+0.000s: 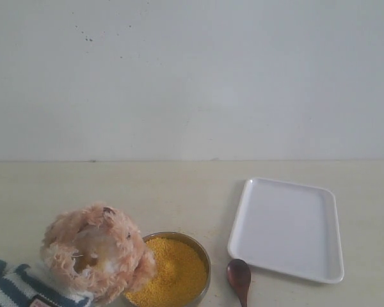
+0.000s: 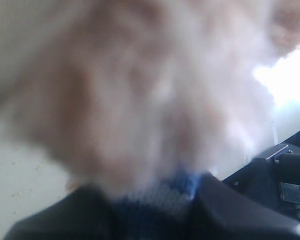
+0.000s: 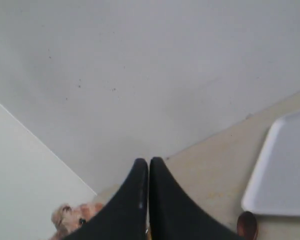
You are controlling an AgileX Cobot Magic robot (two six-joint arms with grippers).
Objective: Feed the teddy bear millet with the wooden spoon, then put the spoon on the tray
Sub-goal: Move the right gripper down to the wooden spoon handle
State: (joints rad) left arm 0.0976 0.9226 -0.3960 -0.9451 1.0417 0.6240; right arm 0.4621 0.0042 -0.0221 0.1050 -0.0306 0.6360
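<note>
The exterior camera is facing the wall (image 1: 192,77), looking down across the counter (image 1: 179,192). The left wrist camera is sitting against the bear (image 2: 140,90), blurring it. The right one is sharing bear and tray (image 3: 285,170) with the exterior view.

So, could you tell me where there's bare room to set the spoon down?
The tray is bare throughout. Bare table lies between the wall and the bear and bowl. Bear, bowl and spoon crowd together.

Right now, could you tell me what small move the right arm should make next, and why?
Probably open the right gripper and lower it toward the wooden spoon: its jaws are shut on nothing, and the spoon lies untouched on the table beside the millet.
</note>
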